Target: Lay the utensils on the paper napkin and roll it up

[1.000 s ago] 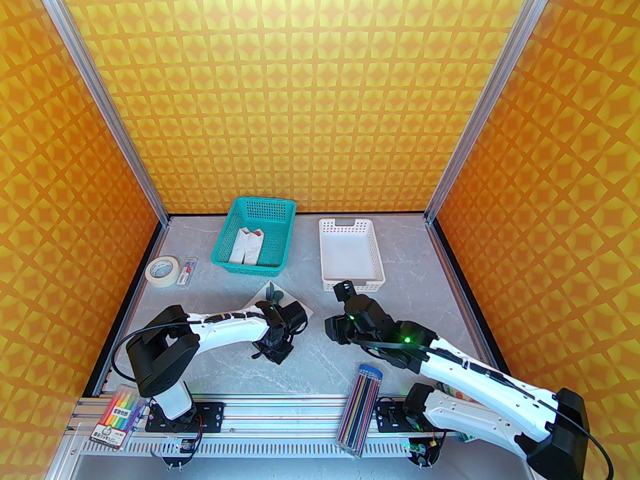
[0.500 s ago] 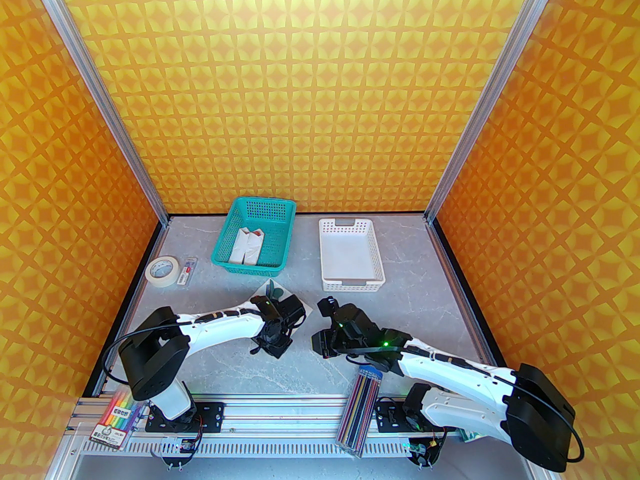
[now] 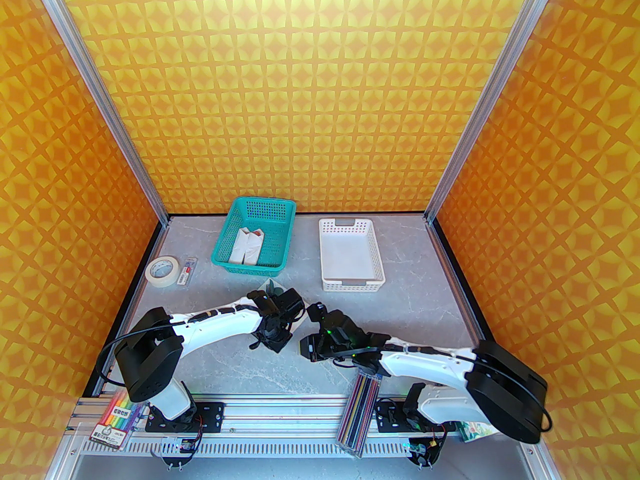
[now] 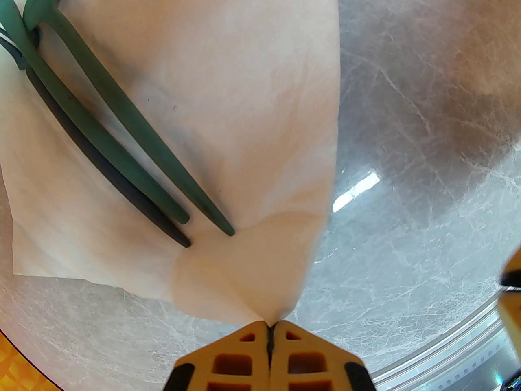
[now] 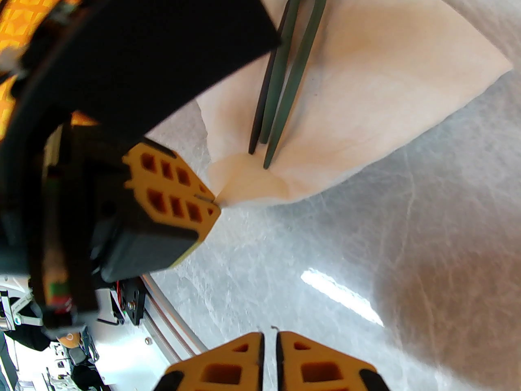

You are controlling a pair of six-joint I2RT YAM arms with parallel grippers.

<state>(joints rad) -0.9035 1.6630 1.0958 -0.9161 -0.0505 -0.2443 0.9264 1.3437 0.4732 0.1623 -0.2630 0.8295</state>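
Left end effector (image 4: 270,325) is clamped on a corner of the paper napkin (image 4: 244,96). Its yellow fingertips are pressed together on the pinched tip, which is lifted into a small fold above the grey surface (image 4: 407,177). We see the utensils (image 4: 134,116) lying side by side on the napkin, their handle ends pointing at that fold and stopping just short of it. Right end effector (image 5: 268,338) hovers over bare surface near the napkin, its fingers drawn almost together with nothing between them. From above, we see the napkin lying just on the near side of the teal basket (image 3: 255,238).
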